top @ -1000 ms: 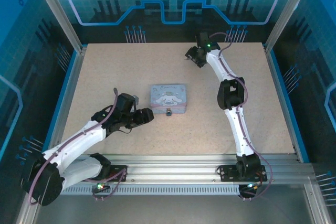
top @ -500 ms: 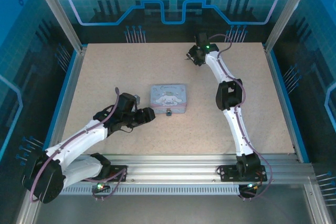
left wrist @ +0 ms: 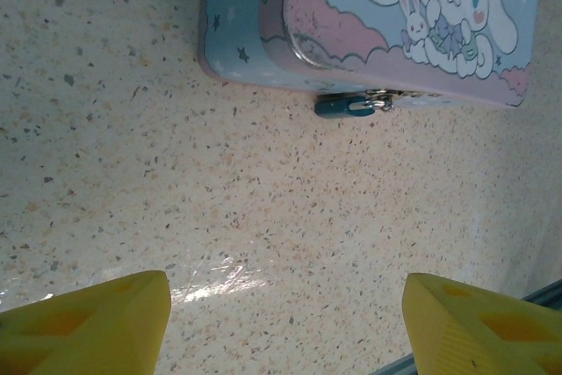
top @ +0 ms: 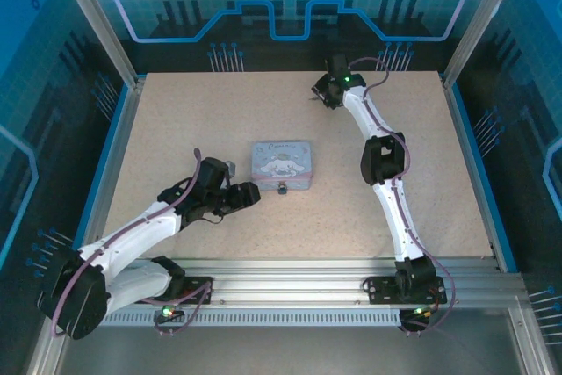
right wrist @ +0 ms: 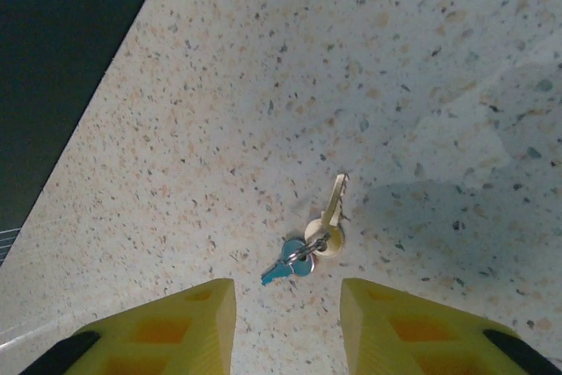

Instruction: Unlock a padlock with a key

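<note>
While the right gripper (right wrist: 288, 327) is hovering spread above the key (right wrist: 313, 241) by the table's (top: 176, 129) far edge, the left gripper (left wrist: 281, 322) is hovering spread; the padlock (left wrist: 347, 107) is hanging on the tin's (left wrist: 351, 24) near side.

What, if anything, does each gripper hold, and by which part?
Nothing. The left gripper is open near the padlock; the right gripper is open over the keys lying on the table.
</note>
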### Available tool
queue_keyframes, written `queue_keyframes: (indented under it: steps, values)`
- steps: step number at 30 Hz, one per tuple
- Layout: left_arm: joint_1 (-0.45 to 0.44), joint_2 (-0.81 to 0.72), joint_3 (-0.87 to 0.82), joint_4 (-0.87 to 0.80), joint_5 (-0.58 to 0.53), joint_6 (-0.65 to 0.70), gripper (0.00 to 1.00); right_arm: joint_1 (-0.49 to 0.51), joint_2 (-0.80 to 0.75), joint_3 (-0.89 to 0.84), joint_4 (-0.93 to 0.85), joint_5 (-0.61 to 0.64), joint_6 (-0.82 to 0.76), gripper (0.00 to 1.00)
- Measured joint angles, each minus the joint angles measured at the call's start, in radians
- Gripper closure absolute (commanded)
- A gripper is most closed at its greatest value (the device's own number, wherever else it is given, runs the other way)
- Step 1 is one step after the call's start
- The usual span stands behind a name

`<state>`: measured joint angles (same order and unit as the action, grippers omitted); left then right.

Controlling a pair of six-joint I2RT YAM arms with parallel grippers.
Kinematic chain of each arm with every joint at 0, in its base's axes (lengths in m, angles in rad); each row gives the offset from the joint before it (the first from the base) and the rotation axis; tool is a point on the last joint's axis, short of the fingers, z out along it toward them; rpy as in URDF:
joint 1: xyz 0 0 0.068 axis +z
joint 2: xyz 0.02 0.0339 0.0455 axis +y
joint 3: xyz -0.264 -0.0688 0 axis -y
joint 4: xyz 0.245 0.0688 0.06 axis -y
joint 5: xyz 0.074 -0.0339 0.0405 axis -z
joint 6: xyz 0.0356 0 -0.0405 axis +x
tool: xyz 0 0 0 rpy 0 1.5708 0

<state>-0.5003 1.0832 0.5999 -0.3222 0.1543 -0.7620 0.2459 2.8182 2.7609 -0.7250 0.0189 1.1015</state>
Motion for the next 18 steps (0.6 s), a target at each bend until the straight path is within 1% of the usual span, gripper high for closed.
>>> queue_keyframes:
  steps: [1, 5, 7, 9, 12, 18]
  values:
    - [0.0, 0.003, -0.002, 0.0, 0.0, 0.0, 0.29, 0.0, 0.0, 0.0, 0.009, 0.0, -0.004, 0.55]
    - [0.0, 0.005, -0.005, 0.009, 0.001, 0.0, 0.29, -0.003, -0.002, -0.026, 0.081, -0.013, -0.002, 0.54]
    - [0.0, 0.005, -0.009, 0.016, 0.004, -0.003, 0.29, -0.004, -0.002, -0.032, 0.108, -0.022, -0.003, 0.51]
    - [0.0, 0.005, -0.015, 0.019, 0.008, -0.01, 0.29, -0.004, -0.002, -0.033, 0.136, -0.024, -0.003, 0.5]
    - [0.0, 0.005, -0.027, 0.026, 0.015, -0.023, 0.29, -0.004, -0.002, -0.039, 0.195, -0.034, -0.006, 0.49]
    - [0.0, 0.005, -0.046, 0.036, 0.019, -0.032, 0.29, -0.008, 0.011, -0.032, 0.241, -0.08, 0.035, 0.5]
